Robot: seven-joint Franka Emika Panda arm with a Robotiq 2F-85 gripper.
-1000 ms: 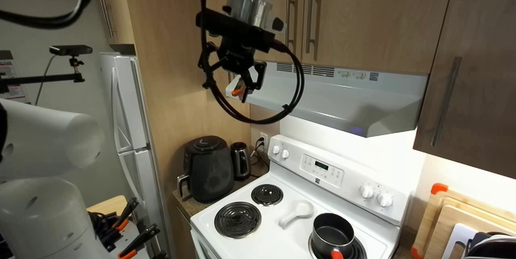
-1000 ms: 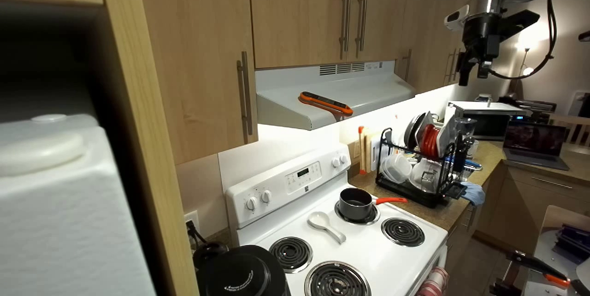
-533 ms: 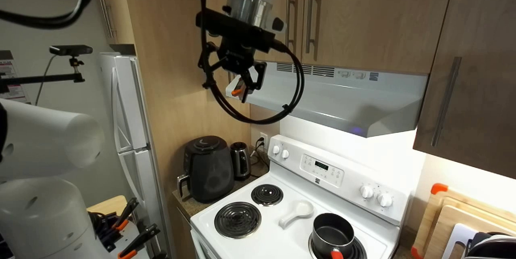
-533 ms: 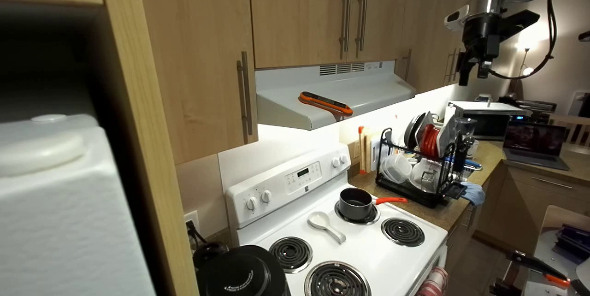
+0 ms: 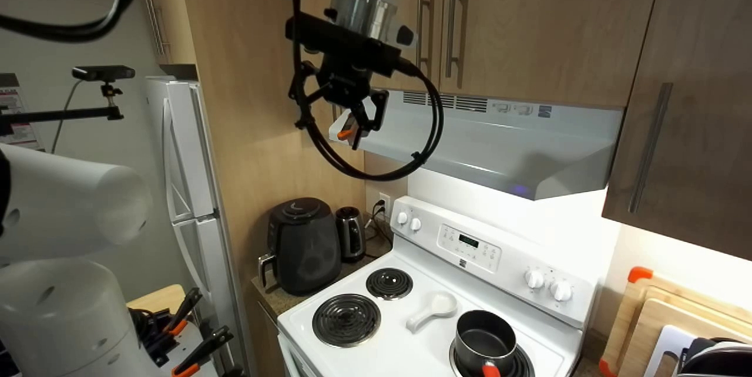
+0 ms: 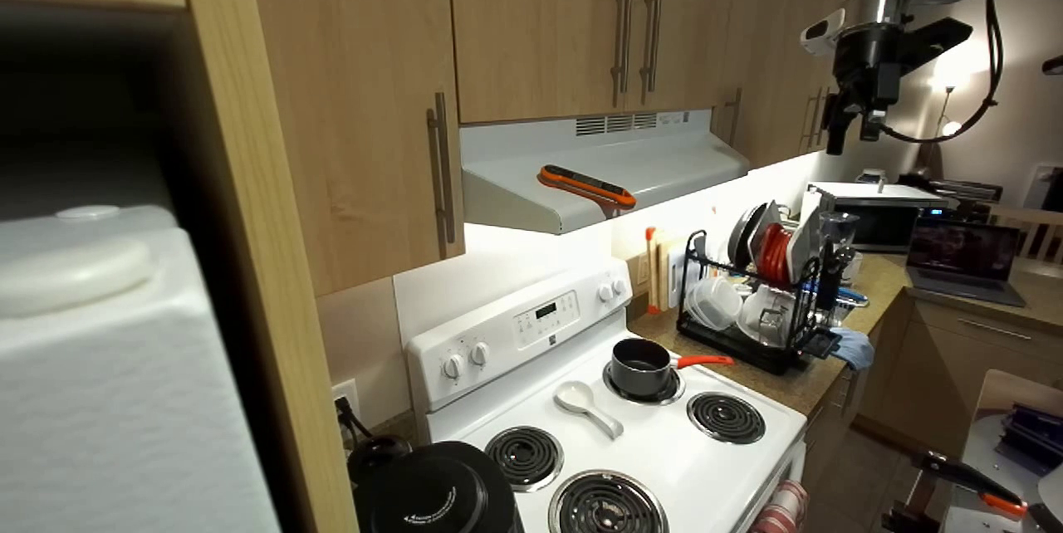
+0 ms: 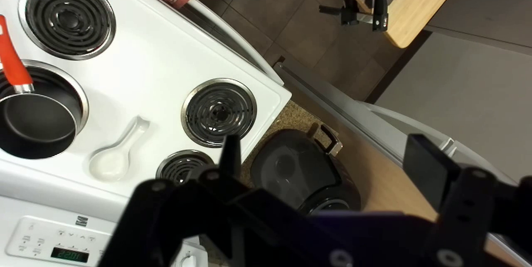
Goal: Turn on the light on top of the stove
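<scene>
The white range hood (image 5: 482, 136) hangs over the stove (image 5: 405, 347) and also shows in an exterior view (image 6: 598, 155). Two small switches (image 5: 513, 108) sit on its upper front strip, right of the vents. The wall under the hood is brightly lit in both exterior views. My gripper (image 5: 336, 133) is open and empty, pointing down in front of the hood and touching nothing. It also hangs at the upper right in an exterior view (image 6: 853, 141). In the wrist view its fingers (image 7: 328, 159) are wide apart, with an air fryer far below; the switches are out of view there.
Wooden cabinets (image 5: 546, 24) with bar handles sit above the hood. An orange-and-black device (image 6: 585, 186) is on the hood's front. A pot (image 5: 484, 339) and a spoon rest (image 5: 432, 311) stand on the stove. The black air fryer (image 5: 305, 248) is beside it. A dish rack (image 6: 768, 354) stands beyond.
</scene>
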